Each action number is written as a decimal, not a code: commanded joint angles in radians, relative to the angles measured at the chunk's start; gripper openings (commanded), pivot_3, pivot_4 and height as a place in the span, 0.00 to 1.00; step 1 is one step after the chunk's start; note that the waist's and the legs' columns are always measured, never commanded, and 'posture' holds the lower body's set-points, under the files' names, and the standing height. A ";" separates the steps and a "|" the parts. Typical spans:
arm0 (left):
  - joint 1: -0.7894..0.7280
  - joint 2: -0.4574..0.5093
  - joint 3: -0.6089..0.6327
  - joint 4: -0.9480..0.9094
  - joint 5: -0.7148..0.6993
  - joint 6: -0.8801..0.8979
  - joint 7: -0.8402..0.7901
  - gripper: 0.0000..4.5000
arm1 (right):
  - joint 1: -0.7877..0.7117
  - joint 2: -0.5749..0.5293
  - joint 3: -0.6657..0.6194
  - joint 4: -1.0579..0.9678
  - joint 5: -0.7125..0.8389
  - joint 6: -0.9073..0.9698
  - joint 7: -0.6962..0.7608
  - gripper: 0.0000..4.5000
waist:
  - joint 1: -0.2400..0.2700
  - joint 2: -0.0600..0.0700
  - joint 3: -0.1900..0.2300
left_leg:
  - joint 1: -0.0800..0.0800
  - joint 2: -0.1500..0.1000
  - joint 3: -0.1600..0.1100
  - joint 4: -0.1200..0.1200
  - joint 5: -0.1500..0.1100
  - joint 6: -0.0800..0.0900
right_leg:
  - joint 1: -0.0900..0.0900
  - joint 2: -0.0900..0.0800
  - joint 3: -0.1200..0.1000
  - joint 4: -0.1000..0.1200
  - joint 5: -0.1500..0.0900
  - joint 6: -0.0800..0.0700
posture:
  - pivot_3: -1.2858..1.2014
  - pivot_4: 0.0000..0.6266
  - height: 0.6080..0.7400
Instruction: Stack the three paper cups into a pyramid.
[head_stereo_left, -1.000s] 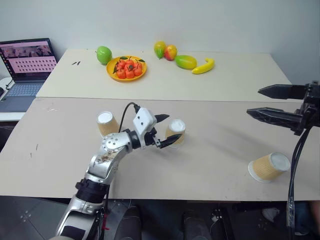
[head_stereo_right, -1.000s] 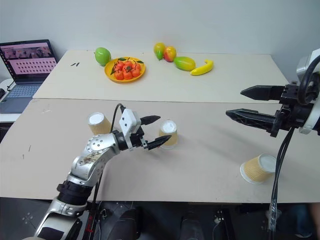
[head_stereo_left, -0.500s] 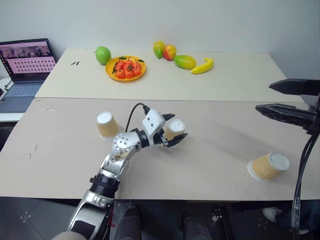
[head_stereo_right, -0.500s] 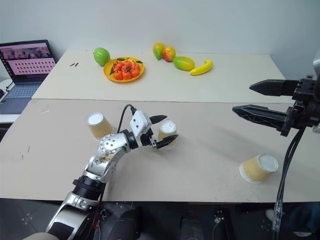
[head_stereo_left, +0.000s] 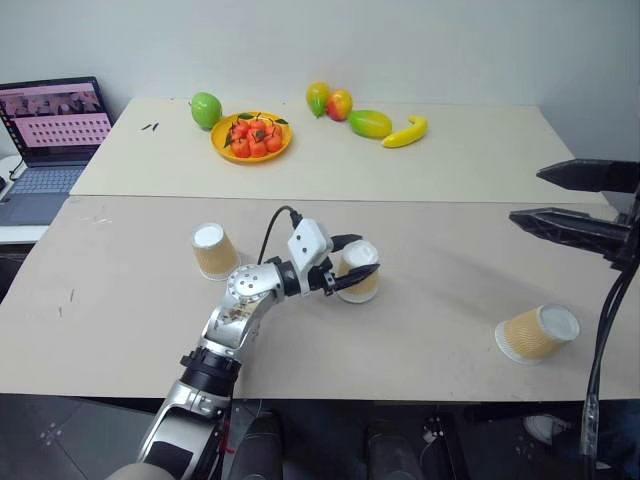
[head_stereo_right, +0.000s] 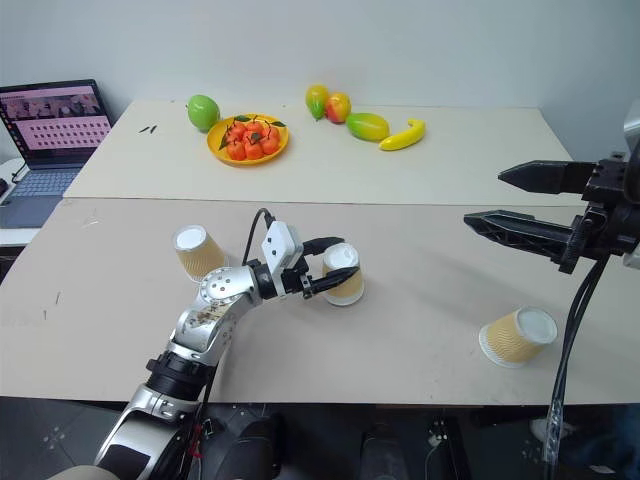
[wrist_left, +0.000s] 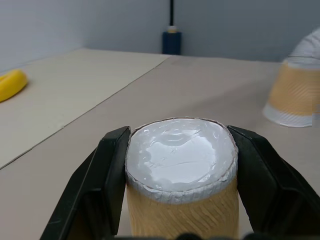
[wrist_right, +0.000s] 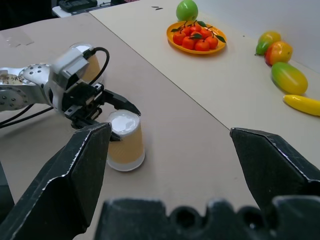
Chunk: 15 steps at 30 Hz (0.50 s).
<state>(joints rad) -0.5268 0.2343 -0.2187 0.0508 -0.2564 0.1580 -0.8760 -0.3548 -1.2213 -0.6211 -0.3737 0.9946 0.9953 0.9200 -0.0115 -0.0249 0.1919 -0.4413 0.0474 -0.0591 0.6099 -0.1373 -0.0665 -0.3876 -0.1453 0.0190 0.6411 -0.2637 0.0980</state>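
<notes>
An open laptop (head_stereo_left: 55, 135) sits left; orange plate (head_stereo_left: 251, 139), loose fruit beyond.

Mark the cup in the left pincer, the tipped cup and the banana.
held cup (wrist_left: 181, 155), left wrist view, on its white upturned base.
tipped cup (head_stereo_left: 528, 335), left eye view, on its ribbed side.
banana (head_stereo_left: 407, 133), left eye view, on its middle.

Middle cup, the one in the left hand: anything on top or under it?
Nothing on top of the middle cup: its white base faces up, bare. The left hand clamps its sides. It stands rim-down on the table; its inside is hidden.
</notes>
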 joint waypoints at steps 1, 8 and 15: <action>0.015 0.044 -0.056 -0.063 0.000 -0.014 -0.099 0.58 | -0.001 0.013 -0.035 -0.020 0.008 -0.020 -0.010 1.00 | 0.000 0.000 0.000 | 0.000 0.000 0.000 0.000 0.000 0.000 | 0.000 0.000 0.000 0.000 0.000 0.000 | 0.52 0.24 0.94; 0.034 0.049 -0.109 -0.073 0.019 -0.042 -0.130 0.58 | 0.013 0.030 -0.053 -0.042 0.019 -0.014 -0.030 1.00 | 0.002 0.000 0.000 | 0.000 0.000 0.000 0.000 0.000 0.000 | 0.000 0.000 0.000 0.000 0.000 0.000 | 0.52 0.24 0.94; 0.033 0.029 -0.118 -0.037 0.034 -0.061 -0.123 0.58 | 0.015 0.036 -0.052 -0.046 0.019 -0.018 -0.042 1.00 | 0.001 0.001 0.000 | 0.000 0.000 0.000 0.000 0.000 0.000 | 0.000 0.000 0.000 0.000 0.000 0.000 | 0.52 0.24 0.94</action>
<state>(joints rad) -0.4913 0.2662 -0.3375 0.0171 -0.2279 0.1239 -0.9966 -0.3361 -1.1844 -0.6214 -0.4042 1.0046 0.9947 0.8819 -0.0103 -0.0244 0.1915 -0.4413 0.0474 -0.0591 0.6101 -0.1373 -0.0665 -0.3873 -0.1453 0.0190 0.6410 -0.2637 0.0980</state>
